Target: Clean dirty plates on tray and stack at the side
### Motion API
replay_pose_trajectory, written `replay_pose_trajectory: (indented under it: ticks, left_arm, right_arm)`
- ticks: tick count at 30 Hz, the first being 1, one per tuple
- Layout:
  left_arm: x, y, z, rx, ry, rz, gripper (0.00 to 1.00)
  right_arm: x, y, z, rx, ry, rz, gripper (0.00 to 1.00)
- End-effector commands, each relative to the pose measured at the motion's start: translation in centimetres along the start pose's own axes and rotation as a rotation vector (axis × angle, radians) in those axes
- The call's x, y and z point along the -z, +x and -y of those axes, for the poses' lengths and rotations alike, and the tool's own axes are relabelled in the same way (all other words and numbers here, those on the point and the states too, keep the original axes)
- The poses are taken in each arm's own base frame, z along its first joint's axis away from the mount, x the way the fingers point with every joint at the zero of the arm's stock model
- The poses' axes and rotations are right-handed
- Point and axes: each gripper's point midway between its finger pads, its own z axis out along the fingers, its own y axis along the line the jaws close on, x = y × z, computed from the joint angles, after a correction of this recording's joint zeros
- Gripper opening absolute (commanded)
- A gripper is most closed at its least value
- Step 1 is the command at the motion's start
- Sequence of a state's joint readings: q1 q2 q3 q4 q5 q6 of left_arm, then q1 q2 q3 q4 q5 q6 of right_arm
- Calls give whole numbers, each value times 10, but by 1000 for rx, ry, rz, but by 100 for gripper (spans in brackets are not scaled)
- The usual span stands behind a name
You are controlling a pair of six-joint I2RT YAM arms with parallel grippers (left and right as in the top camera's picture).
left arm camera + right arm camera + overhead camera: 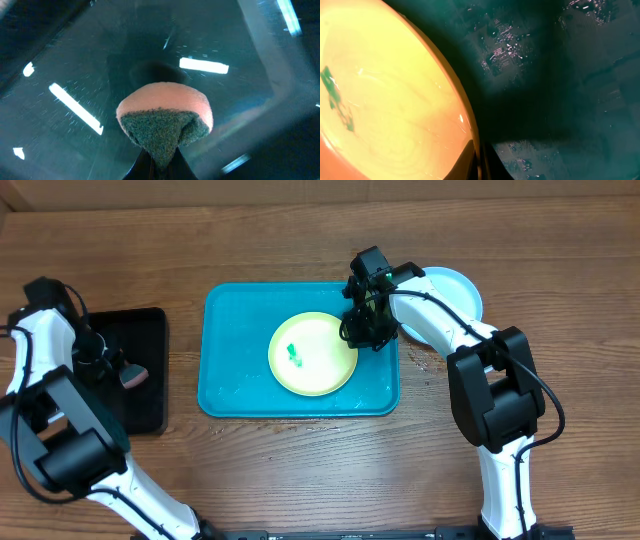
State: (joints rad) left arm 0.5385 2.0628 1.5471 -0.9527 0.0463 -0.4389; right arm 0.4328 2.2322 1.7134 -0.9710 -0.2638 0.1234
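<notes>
Pink sponge (pixel 165 120), green scouring face toward the lens, sits clamped in the left fingers (pixel 144 171) above the black tray (pixel 75 60) (lamp reflections streak its glossy floor). Right fingers (pixel 468 167) stand narrow at the rim of the yellow-green plate (pixel 385 100), apparently pinching it, though so close a view shows too little to be sure. Seen from overhead, that plate lies in the middle of the teal tray (pixel 225 385) with a green smear (pixel 292 356) unwiped. A pale cyan plate (pixel 455 288) rests on the table (pixel 560 300) just right of the tray, partly under the right arm. I judge the step to be steadying the dirty plate for wiping. Next, the sponge must cross from the black tray onto the smear while the rim is held firm.
</notes>
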Motion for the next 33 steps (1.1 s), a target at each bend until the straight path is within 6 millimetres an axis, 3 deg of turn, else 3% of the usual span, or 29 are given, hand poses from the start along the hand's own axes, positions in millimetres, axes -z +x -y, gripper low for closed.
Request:
replay_pose_trajectory:
  ticks: [1, 3, 7, 15, 16, 17, 18, 19, 21, 27, 33]
  left_arm:
    - [-17, 1, -7, -4, -42, -16, 4]
    - [-18, 0, -8, -2, -41, -15, 7]
    - [-11, -5, -6, 1, -31, -1, 22]
    - [28, -10, -5, 1, -45, -29, 24]
    - [31, -10, -5, 1, -45, -30, 29]
    - [32, -10, -4, 0, -46, -33, 55]
    - [32, -9, -5, -1, -48, -36, 93]
    - [31, -7, -5, -2, -52, -42, 96]
    - [28, -4, -7, -14, -57, -55, 86]
    - [11, 5, -12, -13, -65, -74, 83]
    - [-15, 16, -15, -4, -51, -85, 63]
  right_arm:
    - [-3, 3, -3, -6, -9, -13, 4]
    - [-3, 4, -3, -7, -9, -14, 4]
    - [-3, 4, -3, -6, -9, -13, 4]
    - [-3, 3, -3, -5, -10, -12, 4]
    - [-3, 3, -3, -5, -10, -11, 4]
    - [-3, 3, -3, -4, -10, -9, 4]
    - [-3, 2, -3, -4, -10, -7, 5]
    - [-3, 1, -3, -3, -11, -4, 4]
    - [-3, 0, -3, -1, -12, 1, 4]
    - [-3, -1, -4, 0, -13, 3, 4]
    - [-3, 0, -3, 0, -13, 3, 4]
